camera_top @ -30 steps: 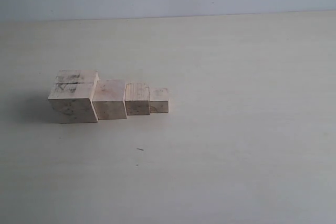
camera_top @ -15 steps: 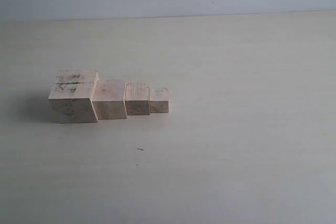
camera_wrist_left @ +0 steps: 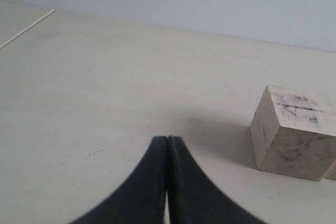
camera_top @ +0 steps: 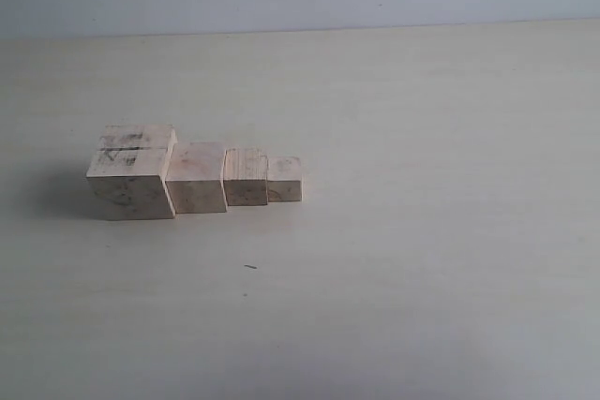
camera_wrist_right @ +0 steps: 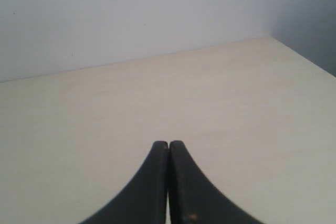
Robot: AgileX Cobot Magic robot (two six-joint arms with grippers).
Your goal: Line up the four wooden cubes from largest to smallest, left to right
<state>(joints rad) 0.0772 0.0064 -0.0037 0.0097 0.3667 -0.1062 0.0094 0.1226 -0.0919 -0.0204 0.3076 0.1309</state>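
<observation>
Two pairs of matte black jaws, smooth, broad-based, with an inward curve to narrow rounded tips.

Bare table [camera_top: 422, 278] on every side of the close-packed cube row [camera_top: 197, 180]

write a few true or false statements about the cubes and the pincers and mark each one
1. The largest cube sits at the left end of the row and the smallest cube at the right end. True.
2. The left pincer is shut and holds nothing. True.
3. The right pincer grips the smallest cube. False: the right pincer is shut on nothing, and its view shows only the table.
4. The cubes are stacked in a tower. False: all four rest side by side on the table.
5. The largest cube has dark smudges on top. True.
</observation>
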